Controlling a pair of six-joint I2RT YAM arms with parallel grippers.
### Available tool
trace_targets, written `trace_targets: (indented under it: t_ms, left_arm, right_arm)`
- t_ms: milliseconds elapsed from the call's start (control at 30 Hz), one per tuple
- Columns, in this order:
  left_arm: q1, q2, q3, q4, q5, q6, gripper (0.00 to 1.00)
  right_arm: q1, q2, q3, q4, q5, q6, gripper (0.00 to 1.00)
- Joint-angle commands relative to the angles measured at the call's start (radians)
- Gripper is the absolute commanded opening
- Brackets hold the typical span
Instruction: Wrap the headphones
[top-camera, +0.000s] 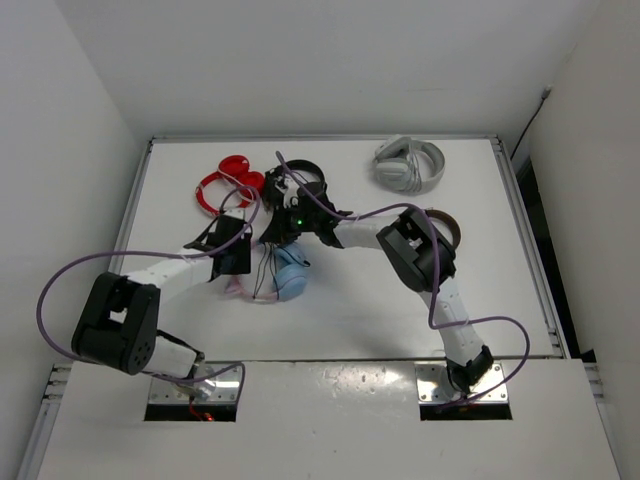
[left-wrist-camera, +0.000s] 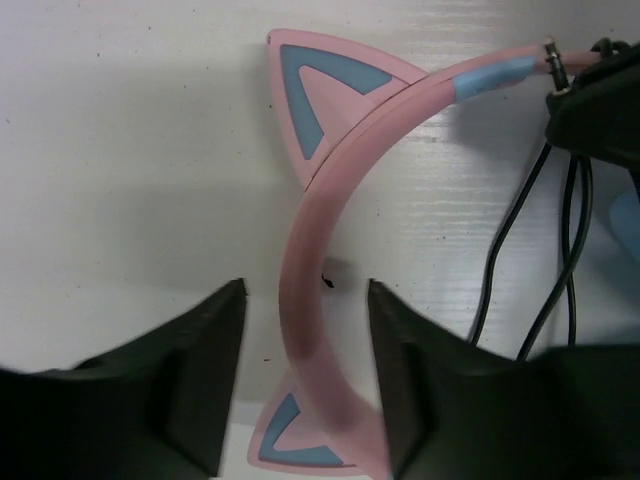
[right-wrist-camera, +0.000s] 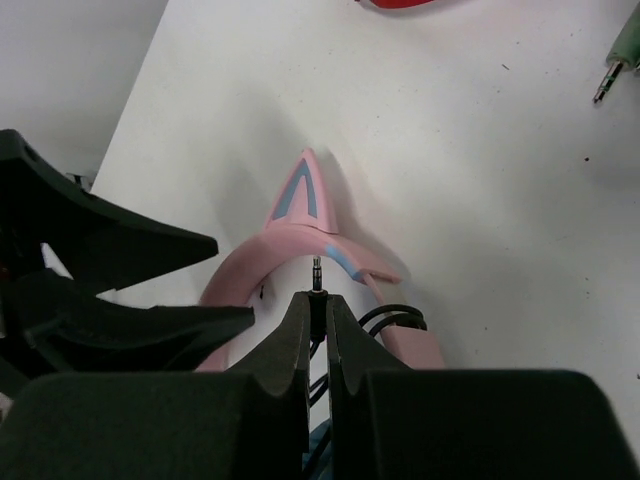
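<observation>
The headphones (top-camera: 290, 276) lie flat left of the middle of the table, with a pink cat-ear headband (left-wrist-camera: 300, 240) and light blue ear cups. My left gripper (left-wrist-camera: 305, 290) is open, one finger on each side of the headband just above the lower cat ear. My right gripper (right-wrist-camera: 318, 302) is shut on the metal jack plug (right-wrist-camera: 318, 270) at the end of the thin black cable (left-wrist-camera: 497, 262). It holds the plug just over the headband's other end. Loops of cable hang below it. From above, both grippers (top-camera: 238, 250) (top-camera: 287, 232) meet over the headphones.
A red pair (top-camera: 228, 182) and a black pair (top-camera: 303, 180) lie just behind the grippers. A grey pair (top-camera: 410, 165) sits at the back right, and a dark pair (top-camera: 447, 226) is beside the right arm. A loose green plug (right-wrist-camera: 614, 62) lies on the table.
</observation>
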Motion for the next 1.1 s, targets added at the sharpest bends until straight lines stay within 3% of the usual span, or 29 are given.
trace_targets:
  t_ms: [0,67,167,367,567,767,1067]
  left_arm:
    - [0.01,-0.058,0.037,0.009,0.009,-0.001,0.61]
    - [0.01,-0.09,0.037,0.009,0.009,-0.001,0.69]
    - [0.01,-0.162,0.037,-0.001,-0.002,-0.01,0.72]
    - [0.04,-0.213,0.057,-0.01,-0.038,-0.02,0.73]
    - [0.077,-0.213,0.076,-0.01,-0.019,-0.02,0.73]
    - [0.088,-0.204,0.087,-0.01,-0.008,-0.029,0.73]
    - [0.097,-0.185,0.106,-0.01,0.002,-0.038,0.73]
  right_arm:
    - [0.009,-0.006,0.036,-0.009,0.052,-0.047,0.0]
    - [0.018,-0.006,0.047,-0.019,0.052,-0.056,0.0]
    - [0.029,-0.006,0.056,-0.028,0.052,-0.078,0.0]
    - [0.069,-0.038,0.056,-0.109,0.095,-0.217,0.0]
    - [0.118,-0.09,0.08,-0.247,0.222,-0.418,0.0]
    - [0.137,-0.072,0.14,-0.386,0.348,-0.503,0.0]
    - [0.179,-0.103,0.131,-0.396,0.525,-0.596,0.28]
